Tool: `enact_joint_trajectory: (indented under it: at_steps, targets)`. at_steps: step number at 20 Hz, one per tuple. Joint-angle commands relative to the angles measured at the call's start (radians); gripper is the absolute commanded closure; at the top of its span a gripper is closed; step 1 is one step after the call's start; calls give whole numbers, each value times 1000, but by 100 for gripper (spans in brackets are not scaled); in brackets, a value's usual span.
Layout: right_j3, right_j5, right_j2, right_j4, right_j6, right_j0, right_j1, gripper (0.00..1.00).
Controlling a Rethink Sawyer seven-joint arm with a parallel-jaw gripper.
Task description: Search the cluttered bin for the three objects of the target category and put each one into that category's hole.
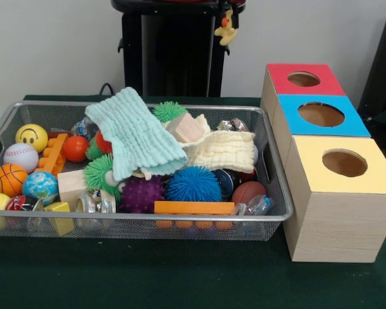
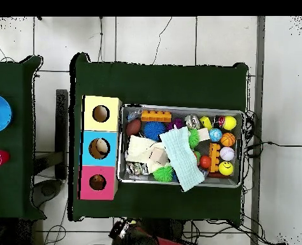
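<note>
The silver wire-mesh bin (image 1: 275, 199) sits on the green table, full of clutter; it also shows in the overhead view (image 2: 179, 107). My gripper (image 1: 229, 14) is drawn back high at the top edge, above the bin's far side. It is shut on a small pale yellow duck (image 1: 226, 30) that hangs below it. The red-topped wooden box (image 1: 321, 87) with its round hole (image 1: 303, 78) stands farthest back in the row to the bin's right; it also shows in the overhead view (image 2: 97, 182). The orange striped tiger toy is hidden or out of view.
A blue-topped box (image 1: 347, 125) and a yellow-topped box (image 1: 334, 212) stand in front of the red one. In the bin lie a mint cloth (image 1: 138, 135), a cream cloth (image 1: 225, 149), spiky balls (image 1: 193, 185), sports balls (image 1: 9, 179), wooden blocks (image 1: 186, 127) and orange bricks (image 1: 193, 207).
</note>
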Motion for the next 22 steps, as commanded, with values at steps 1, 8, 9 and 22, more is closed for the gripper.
enact_joint_trajectory:
  at_steps: [1, 8, 9, 22]
  targets:
    - [155, -147, 130, 192, 344, 45, 21, 100]
    - [190, -260, 276, 299, 503, 117, 55, 100]
    - [188, -275, 292, 304, 529, 128, 64, 100]
    - [52, -478, 243, 259, 654, 261, 276, 100]
